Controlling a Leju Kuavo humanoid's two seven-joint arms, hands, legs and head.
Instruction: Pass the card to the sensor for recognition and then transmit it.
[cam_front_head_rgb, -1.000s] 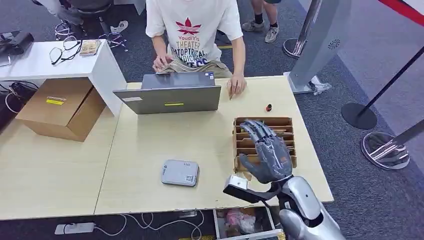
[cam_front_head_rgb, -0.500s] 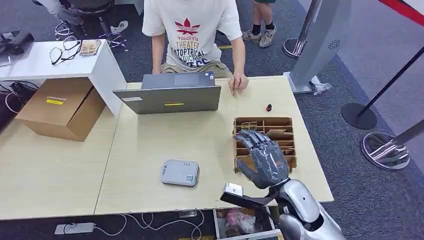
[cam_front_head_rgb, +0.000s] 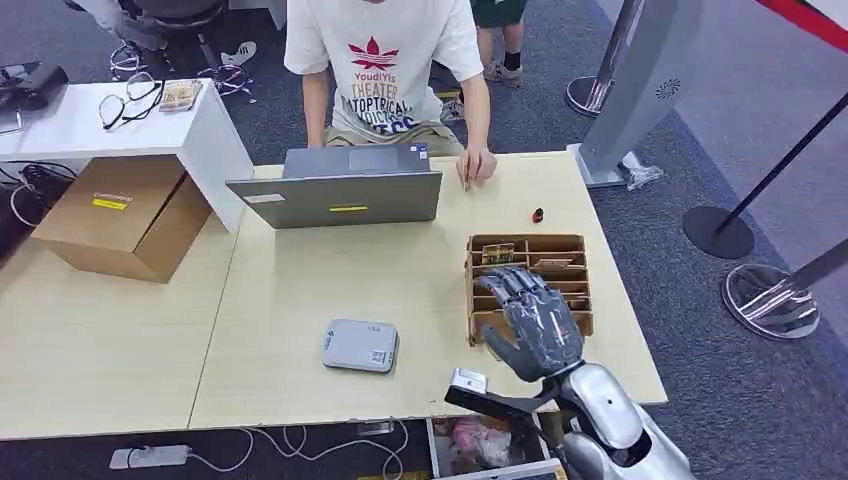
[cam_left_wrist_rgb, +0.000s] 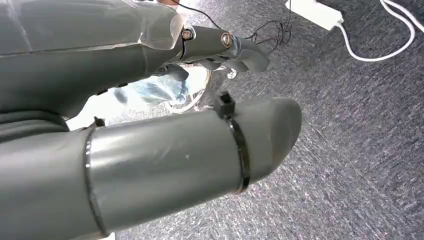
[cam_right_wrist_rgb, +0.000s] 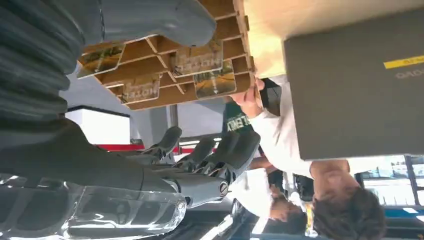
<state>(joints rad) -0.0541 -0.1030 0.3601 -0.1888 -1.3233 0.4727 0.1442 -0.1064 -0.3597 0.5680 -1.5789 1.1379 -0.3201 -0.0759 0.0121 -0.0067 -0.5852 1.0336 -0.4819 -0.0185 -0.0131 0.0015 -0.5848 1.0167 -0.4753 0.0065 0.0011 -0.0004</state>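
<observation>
The right hand's fingers (cam_front_head_rgb: 520, 287) are spread apart and reach forward with nothing between them — the right hand (cam_front_head_rgb: 535, 325) hangs palm down over the near rows of the slotted cardboard card holder (cam_front_head_rgb: 575, 243). From the right wrist view those dark fingers (cam_right_wrist_rgb: 215, 152) are a little curled but apart, and the thick thumb (cam_right_wrist_rgb: 165, 20) sits close to the holder's edge; whether any finger actually touches cardboard I cannot tell.

The cards (cam_right_wrist_rgb: 202, 59) stand in different rows of the holder, several printed ones staggered, and one (cam_front_head_rgb: 497, 251) shows in the back left compartment from above. The holder rests near the right edge of the light wooden table (cam_front_head_rgb: 300, 290).

Well to the left of the holder, nearer the table's front, lies the grey card sensor (cam_front_head_rgb: 360, 346), flat and apart from everything. A small dark object with a red tip (cam_front_head_rgb: 538, 215) lies just beyond the holder.

At the far edge an open grey laptop (cam_front_head_rgb: 345, 190) faces a person in a white printed T-shirt (cam_front_head_rgb: 385, 60), whose hand (cam_front_head_rgb: 477, 164) rests on the table beside it.

The left hand (cam_left_wrist_rgb: 150, 155) hangs over grey carpet — its finger spread I cannot tell.
</observation>
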